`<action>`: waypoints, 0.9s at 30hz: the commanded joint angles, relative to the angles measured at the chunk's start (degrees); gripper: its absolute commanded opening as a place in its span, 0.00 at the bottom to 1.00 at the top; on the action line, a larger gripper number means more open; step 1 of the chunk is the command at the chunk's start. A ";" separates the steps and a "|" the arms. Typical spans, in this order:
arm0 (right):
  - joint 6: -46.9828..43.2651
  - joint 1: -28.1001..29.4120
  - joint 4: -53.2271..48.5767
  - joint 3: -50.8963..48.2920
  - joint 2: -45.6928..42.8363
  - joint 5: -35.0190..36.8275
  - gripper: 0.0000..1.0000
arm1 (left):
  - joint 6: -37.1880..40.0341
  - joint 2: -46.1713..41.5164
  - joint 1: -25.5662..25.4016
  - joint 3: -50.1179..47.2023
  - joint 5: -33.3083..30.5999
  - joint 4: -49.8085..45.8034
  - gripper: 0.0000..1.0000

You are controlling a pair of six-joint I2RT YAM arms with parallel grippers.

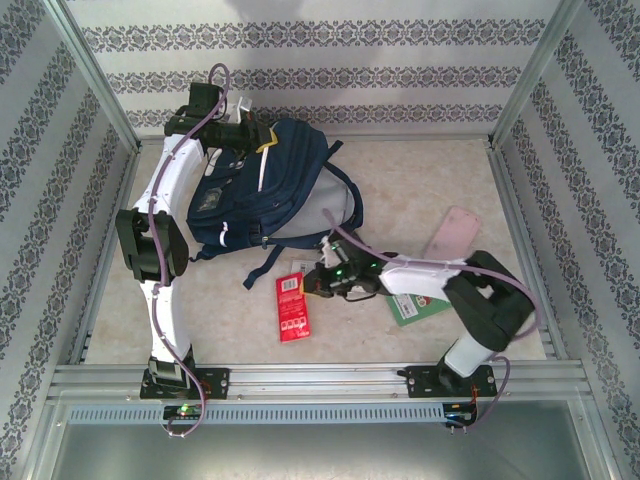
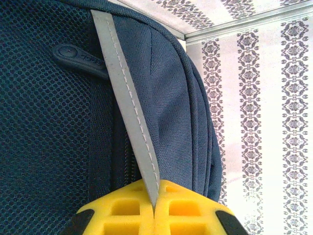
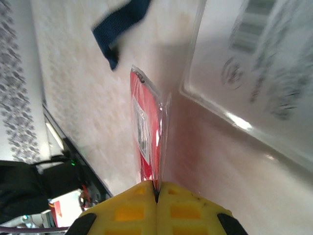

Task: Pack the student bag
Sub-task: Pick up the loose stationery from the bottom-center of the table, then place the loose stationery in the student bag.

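Note:
The student bag point(image 1: 268, 188), navy with a grey side, lies on the table at the back centre. My left gripper point(image 1: 252, 134) is at its top end. In the left wrist view its yellow fingers point(image 2: 122, 210) are shut on a thin grey strap point(image 2: 126, 105) that runs up over the bag's navy fabric point(image 2: 186, 112). My right gripper point(image 1: 320, 283) is in front of the bag, shut on the edge of a flat red packet point(image 1: 293, 308). In the right wrist view the red packet point(image 3: 145, 137), in clear wrap, stands edge-on out of the shut gripper point(image 3: 156, 196).
A green flat item point(image 1: 420, 308) lies under my right arm and a pink flat item point(image 1: 452, 235) further back on the right. A loose navy strap point(image 1: 262, 270) trails from the bag toward the packet. A clear-wrapped pack with a barcode point(image 3: 254, 73) lies beside the packet.

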 commanded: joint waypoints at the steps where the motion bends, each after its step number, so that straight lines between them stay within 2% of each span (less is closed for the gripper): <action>1: -1.65 -4.96 -2.71 -1.59 -7.32 -0.69 0.00 | -1.09 -5.07 0.76 1.39 2.93 4.22 0.00; 8: -0.11 -18.11 -4.03 -2.09 -18.64 -1.82 0.00 | -0.16 -7.03 0.67 3.43 3.69 2.99 0.00; 12: 2.73 -23.37 -1.41 0.01 -19.48 0.16 0.00 | 0.60 -8.56 0.67 3.37 4.80 2.59 0.00; 15: 5.03 -25.42 2.68 3.52 -15.26 0.08 0.00 | 0.69 -9.79 0.67 2.29 5.90 2.89 0.00; 19: 8.12 -25.17 8.67 10.07 -6.85 -0.36 0.00 | -0.41 -10.78 0.67 0.53 7.53 4.56 0.00; 27: 13.92 -21.25 18.75 24.63 11.77 2.92 0.00 | -3.41 -11.16 0.63 -0.18 9.08 7.84 0.00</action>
